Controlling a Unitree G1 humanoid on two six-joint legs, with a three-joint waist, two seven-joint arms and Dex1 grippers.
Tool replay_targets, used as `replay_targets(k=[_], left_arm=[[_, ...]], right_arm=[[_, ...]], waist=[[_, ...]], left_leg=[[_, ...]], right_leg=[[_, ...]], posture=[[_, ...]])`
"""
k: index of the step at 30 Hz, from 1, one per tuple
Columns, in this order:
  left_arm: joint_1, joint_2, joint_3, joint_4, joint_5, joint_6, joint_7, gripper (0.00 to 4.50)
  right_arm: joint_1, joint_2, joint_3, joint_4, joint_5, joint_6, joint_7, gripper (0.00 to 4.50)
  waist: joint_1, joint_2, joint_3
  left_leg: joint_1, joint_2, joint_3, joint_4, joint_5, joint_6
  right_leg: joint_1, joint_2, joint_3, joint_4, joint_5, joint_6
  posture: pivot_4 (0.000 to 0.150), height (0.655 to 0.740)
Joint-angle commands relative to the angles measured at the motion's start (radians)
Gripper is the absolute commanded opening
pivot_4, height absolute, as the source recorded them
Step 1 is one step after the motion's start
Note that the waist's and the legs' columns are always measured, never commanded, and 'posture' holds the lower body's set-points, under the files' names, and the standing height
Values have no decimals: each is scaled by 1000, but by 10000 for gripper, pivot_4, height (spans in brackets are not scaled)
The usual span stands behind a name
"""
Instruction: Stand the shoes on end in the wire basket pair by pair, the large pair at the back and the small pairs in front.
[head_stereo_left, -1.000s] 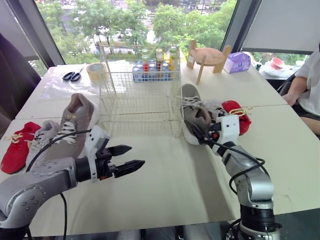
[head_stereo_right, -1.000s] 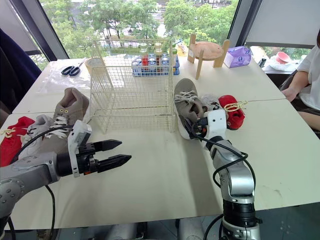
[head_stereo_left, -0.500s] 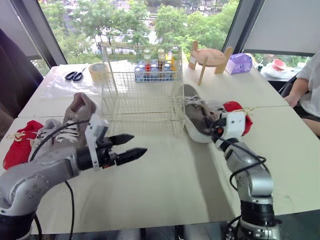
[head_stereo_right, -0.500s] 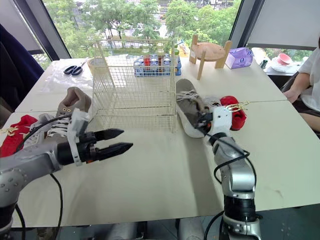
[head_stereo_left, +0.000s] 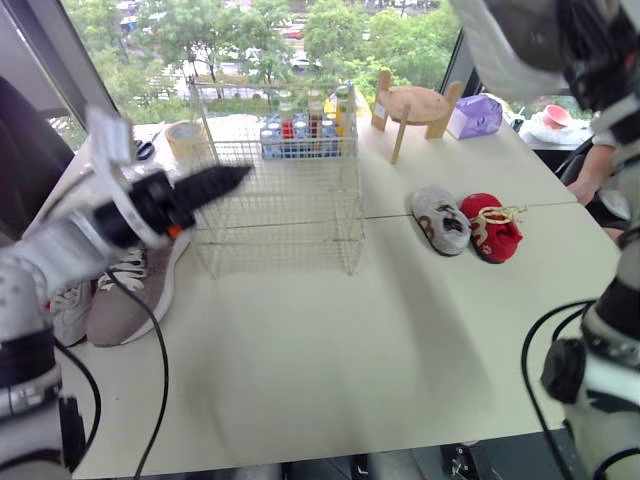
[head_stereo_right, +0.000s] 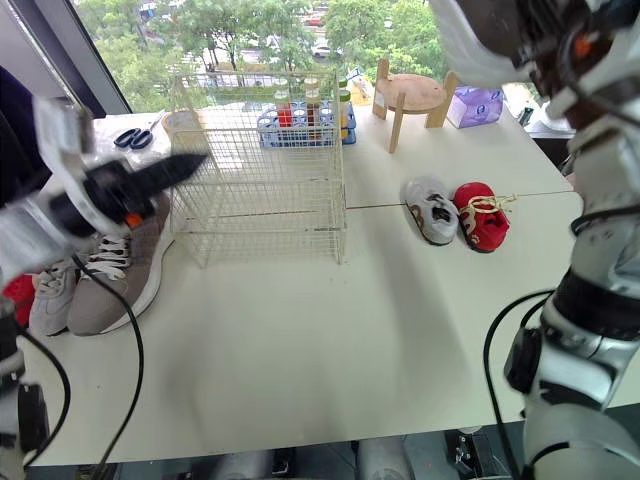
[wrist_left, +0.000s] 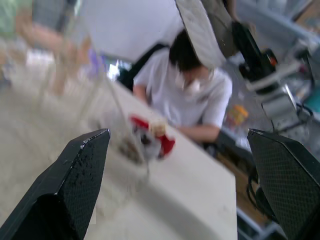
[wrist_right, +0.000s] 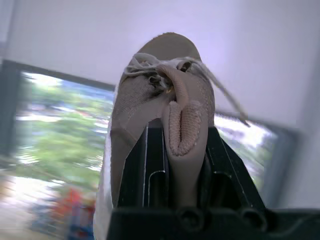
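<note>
high above the bench (head_stereo_left: 330, 340), your right end effector (wrist_right: 182, 150) is pinching the large grey shoe (wrist_right: 150, 90), its fingers closing on the heel. your left end effector (wrist_left: 177, 134) is hovering at the left front corner of the wire basket (head_stereo_left: 285, 205), fingers spread wide apart. the second large shoe (head_stereo_left: 135, 290) is lying on the bench, left of the basket. right of the basket, the small grey shoe (head_stereo_left: 440, 218) and small red shoe (head_stereo_left: 492, 228) are lying side by side.
</note>
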Motion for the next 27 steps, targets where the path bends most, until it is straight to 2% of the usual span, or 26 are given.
replay_targets(k=[1,8,20,23,27], left_arm=[[-148,97,25,190,118,-28,-98,45000],[-375,214,3,433,259,22,-336,45000],[-575,157,-130,584,505,65,-561,45000],[-621,117,-159,593,538,86,-614,35813],[-639,95,-138,599,558,111,-644,16487]], right_arm=[[-108,-64,86,85,26,-131,242,2023],[-213,-170,219,248,-26,-315,550,2023],[-245,-101,277,231,-28,-386,615,2023],[-222,-97,291,200,-34,-381,620,2023],[-208,-94,292,176,-37,-366,608,2023]], waist=[[1,-1,1],[12,-4,1],[8,-5,2],[9,-5,2],[6,-5,2]], left_leg=[[0,0,1,0,0,0],[-5,-3,2,2,0,0],[-5,-4,3,2,1,-1],[-5,-4,3,3,0,-1],[-5,-4,3,3,0,-1]], right_leg=[[0,1,0,-1,0,0],[0,-3,0,-4,0,1],[-2,-5,-1,0,0,3],[-2,-5,-1,0,0,3],[-2,-6,-1,0,0,3]], posture=[[1500,7400],[1500,7400],[1500,7400],[1500,7400],[1500,7400]])
